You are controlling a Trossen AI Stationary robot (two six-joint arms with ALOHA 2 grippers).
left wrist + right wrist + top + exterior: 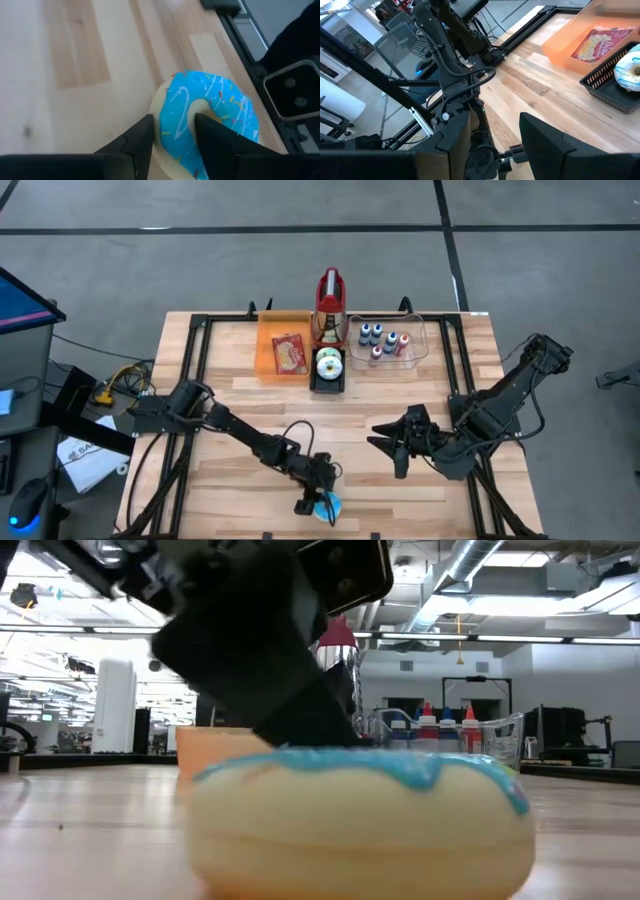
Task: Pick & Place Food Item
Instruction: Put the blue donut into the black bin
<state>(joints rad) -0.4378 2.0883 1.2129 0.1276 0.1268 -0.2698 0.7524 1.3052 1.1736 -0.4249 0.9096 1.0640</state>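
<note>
The red snack packet [289,353] lies flat in an orange tray [268,360] at the far side of the tabletop [230,405], a little left of centre. Its long axis runs near to far, and its printed face is turned up. It is a flat red rectangle with a pale picture across the middle. In the right wrist view the packet [599,43] shows pale script lettering, too small to read.

Just right of the tray stands a black wire basket [329,380] holding a white-iced donut [329,364], with a red-topped thing [330,302] behind it. Farther right is a clear bin [412,355] of small capped tubes [385,344].

The left gripper [316,500] is at the near edge of the tabletop, well apart from the packet, down on a blue-iced donut [328,504]. In the left wrist view its fingers [135,142] straddle one side of the donut's ring [210,117], one outside the rim and the other in the hole; whether they press it yet I cannot tell.

The right gripper [388,442] hangs over the right half of the tabletop, its fingers [547,145] spread with nothing between them.
</note>
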